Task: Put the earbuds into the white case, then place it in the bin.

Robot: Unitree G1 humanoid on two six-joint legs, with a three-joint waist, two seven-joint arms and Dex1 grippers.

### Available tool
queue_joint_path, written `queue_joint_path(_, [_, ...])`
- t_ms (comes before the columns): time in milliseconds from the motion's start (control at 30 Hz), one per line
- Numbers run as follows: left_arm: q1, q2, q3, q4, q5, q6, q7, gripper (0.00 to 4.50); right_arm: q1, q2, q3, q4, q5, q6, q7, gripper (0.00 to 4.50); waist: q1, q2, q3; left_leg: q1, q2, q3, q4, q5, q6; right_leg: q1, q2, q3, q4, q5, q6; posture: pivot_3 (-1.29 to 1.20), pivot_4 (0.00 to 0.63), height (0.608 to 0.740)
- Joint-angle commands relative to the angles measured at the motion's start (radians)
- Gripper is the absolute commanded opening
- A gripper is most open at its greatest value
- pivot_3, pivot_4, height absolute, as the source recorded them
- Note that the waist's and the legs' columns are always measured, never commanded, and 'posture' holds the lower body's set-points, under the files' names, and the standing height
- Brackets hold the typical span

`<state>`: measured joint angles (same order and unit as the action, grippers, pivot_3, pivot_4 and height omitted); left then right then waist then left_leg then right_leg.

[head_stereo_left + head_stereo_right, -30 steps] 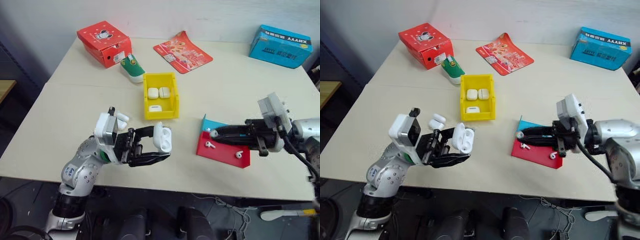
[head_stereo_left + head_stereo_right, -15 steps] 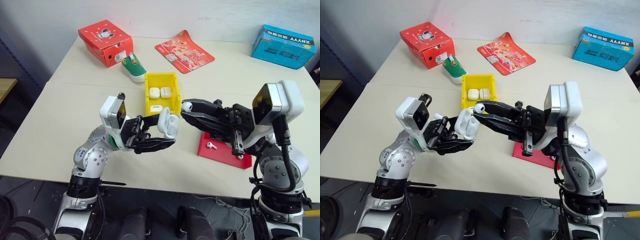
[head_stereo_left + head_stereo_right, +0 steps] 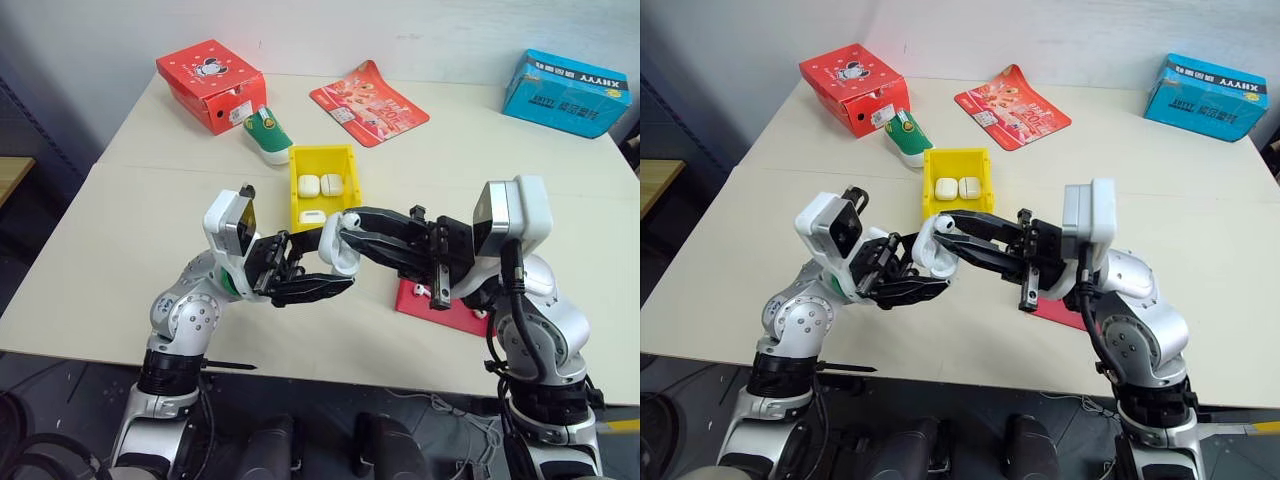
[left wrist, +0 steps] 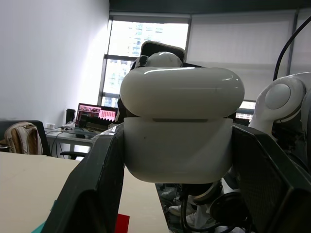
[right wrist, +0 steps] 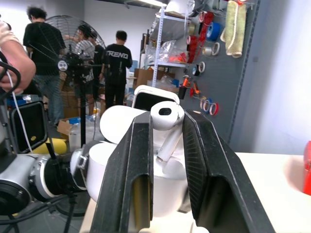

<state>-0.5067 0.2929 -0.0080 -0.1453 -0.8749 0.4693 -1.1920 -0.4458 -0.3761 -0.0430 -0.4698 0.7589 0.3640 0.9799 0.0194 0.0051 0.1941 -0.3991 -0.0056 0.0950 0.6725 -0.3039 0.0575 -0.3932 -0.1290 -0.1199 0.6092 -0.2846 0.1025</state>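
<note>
Stage: loading, unfinished | left gripper (image 3: 318, 283) clamped on case (image 3: 338, 250), held above table, near bin (image 3: 322, 163) | right gripper (image 5: 166, 145) pinched earbud (image 5: 167, 120) at case | left: seat earbud, bin case.

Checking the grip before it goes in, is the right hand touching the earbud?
Touching. The right wrist view shows the earbud pinched between the right hand's two fingers, with its stem running down between them.
</note>
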Motion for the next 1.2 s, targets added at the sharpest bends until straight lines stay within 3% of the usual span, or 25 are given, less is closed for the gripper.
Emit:
queue_joint_path(33, [-0.017,-0.004,0.013,-0.051,-0.025,-0.002,0.001,2.82,0.002,-0.016,0.019,0.015,-0.028,-0.047,0.033,0.44,0.000,0.000,0.000,0.000,0.000,0.000,0.000,0.000,0.000,0.000,0.000,0.000,0.000,0.000,0.000,0.00,0.150,0.740])
queue_joint_path(400, [-0.018,-0.018,0.007,-0.062,-0.007,-0.014,0.003,2.82,0.035,-0.050,0.043,0.043,0.023,-0.004,0.063,0.44,0.000,0.000,0.000,0.000,0.000,0.000,0.000,0.000,0.000,0.000,0.000,0.000,0.000,0.000,0.000,0.00,0.150,0.740])
queue_joint_path(600, [-0.015,-0.027,0.007,-0.062,0.005,-0.028,0.006,2.82,0.024,-0.068,0.021,0.021,0.038,-0.003,0.033,2.41,0.000,0.000,0.000,0.000,0.000,0.000,0.000,0.000,0.000,0.000,-0.001,0.000,-0.001,0.000,0.000,0.00,0.150,0.740])
queue_joint_path(800, [0.017,-0.010,0.015,-0.053,0.031,-0.051,0.015,2.82,0.106,-0.188,-0.160,-0.002,0.099,0.016,0.014,4.48,0.007,0.000,0.000,-0.001,0.000,-0.001,0.000,-0.001,0.001,0.001,-0.001,-0.001,-0.003,0.000,0.000,0.00,0.150,0.740])
queue_joint_path(967, [0.063,0.034,0.032,-0.053,0.064,-0.080,0.012,2.82,0.301,-0.305,-0.431,0.089,0.063,-0.016,-0.002,4.48,0.009,0.000,0.000,-0.002,0.000,-0.001,-0.001,-0.001,0.002,0.001,-0.001,-0.001,-0.005,0.000,0.000,0.00,0.150,0.740])
queue_joint_path(1100, [0.114,0.052,0.044,-0.055,0.088,-0.104,0.032,2.82,0.535,-0.427,-0.599,0.379,-0.141,-0.230,0.161,4.48,0.016,0.000,0.000,-0.002,-0.001,0.000,-0.002,-0.001,0.002,0.002,0.000,-0.002,-0.007,0.000,0.001,0.00,0.150,0.740])
queue_joint_path(1200, [0.133,0.053,0.045,-0.065,0.093,-0.113,0.043,2.82,0.598,-0.477,-0.645,0.623,-0.254,-0.414,0.195,4.48,0.010,0.000,0.000,-0.001,-0.001,0.002,-0.002,-0.001,0.004,0.002,0.000,0.000,-0.008,0.001,0.002,0.00,0.150,0.740])
